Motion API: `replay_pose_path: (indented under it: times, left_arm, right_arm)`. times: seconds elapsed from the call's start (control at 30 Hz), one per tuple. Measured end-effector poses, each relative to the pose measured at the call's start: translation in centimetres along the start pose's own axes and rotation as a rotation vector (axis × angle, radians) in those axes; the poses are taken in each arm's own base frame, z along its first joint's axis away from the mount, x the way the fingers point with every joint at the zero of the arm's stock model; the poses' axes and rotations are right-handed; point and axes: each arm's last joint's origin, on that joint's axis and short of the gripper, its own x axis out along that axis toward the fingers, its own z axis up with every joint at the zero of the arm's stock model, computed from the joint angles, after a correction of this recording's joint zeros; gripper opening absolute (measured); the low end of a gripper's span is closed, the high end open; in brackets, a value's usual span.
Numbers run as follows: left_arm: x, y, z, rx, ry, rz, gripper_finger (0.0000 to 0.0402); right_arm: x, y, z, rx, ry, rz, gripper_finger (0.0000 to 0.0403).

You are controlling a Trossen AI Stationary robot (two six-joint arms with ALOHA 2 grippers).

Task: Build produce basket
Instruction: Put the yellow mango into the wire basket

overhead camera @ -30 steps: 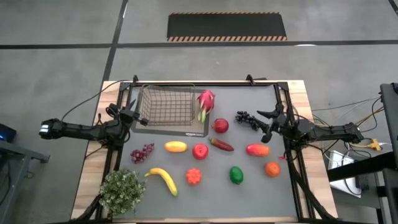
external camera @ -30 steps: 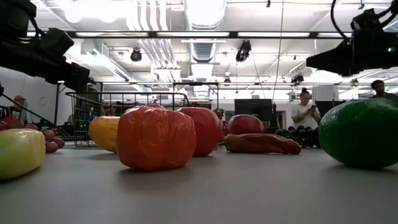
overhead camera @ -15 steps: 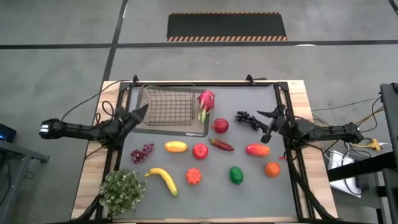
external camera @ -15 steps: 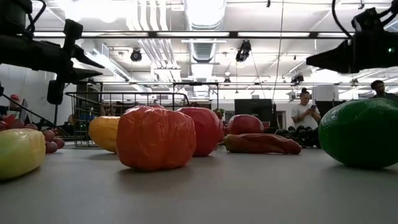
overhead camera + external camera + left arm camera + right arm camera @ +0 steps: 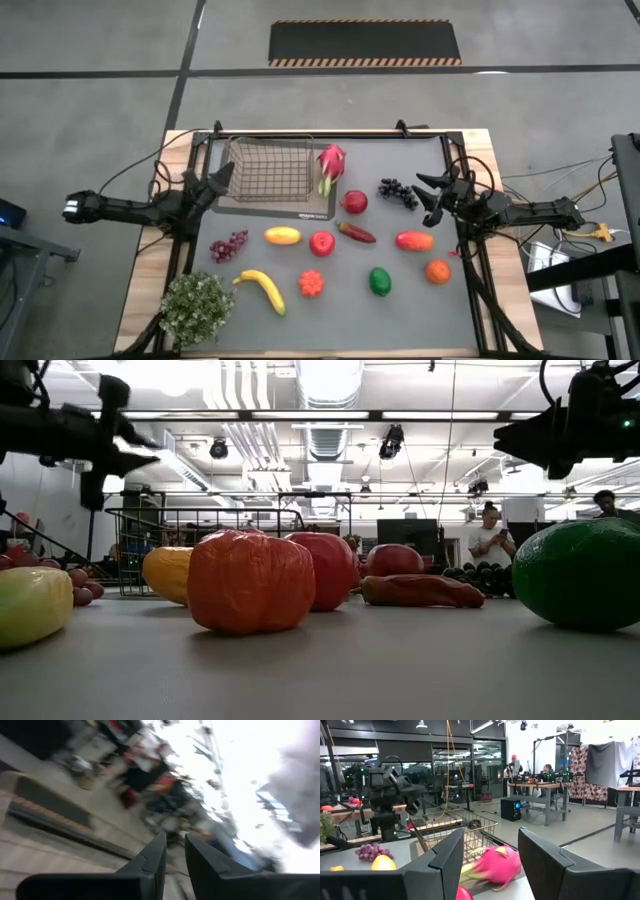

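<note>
The wooden counter [image 5: 150, 262] with its grey mat carries everything, and the filling has not begun. The small rectangular dark wire-mesh basket [image 5: 268, 168] sits empty at about eleven o'clock on the mat. The toy produce lies loose around it: a pink dragon fruit [image 5: 330, 166] just beside the basket at its three o'clock side, then a red apple [image 5: 354, 202], a black grape bunch [image 5: 397, 191], a yellow banana [image 5: 262, 289], a green pepper [image 5: 380, 281] and an orange [image 5: 437, 271] spread toward five o'clock. A leafy green potted plant [image 5: 196, 306] stands at seven o'clock.

The left gripper [image 5: 217, 182] is at the basket's nine o'clock edge, nearly closed with only a thin slit between its fingers, and empty. The right gripper [image 5: 432, 192] hangs at three o'clock, just beside the black grapes, part open and carrying nothing.

The step in hand looks like the approach to a first pick. The right arm is best placed: it would need to drop over the grapes, close, lift and carry them toward eleven o'clock. The bunch is lumpy, so a centred grasp seems wise.
</note>
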Motion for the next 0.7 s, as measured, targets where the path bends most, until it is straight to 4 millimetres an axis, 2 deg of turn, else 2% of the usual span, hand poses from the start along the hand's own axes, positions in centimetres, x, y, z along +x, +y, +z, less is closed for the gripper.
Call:
replay_pose_path:
  times: [0.17,0.47,0.57,0.7]
  left_arm:
    - [0.3,-2.8,1.6,0.070,0.053,-0.241,0.0054]
    - [1.9,-8.8,4.3,0.144,0.071,-0.407,0.0054]
    - [2.9,-11.1,4.5,0.157,0.124,-0.466,0.0054]
    - [4.5,-13.7,3.3,0.239,0.258,-0.449,0.0054]
  right_arm:
    - [0.0,0.0,0.0,0.000,0.001,0.001,0.0173]
    - [0.0,0.0,0.4,0.010,-0.035,-0.005,0.0173]
    - [-0.1,-0.1,1.2,0.004,-0.109,-0.009,0.0173]
    - [-0.2,-0.2,2.2,-0.037,-0.213,0.005,0.0173]
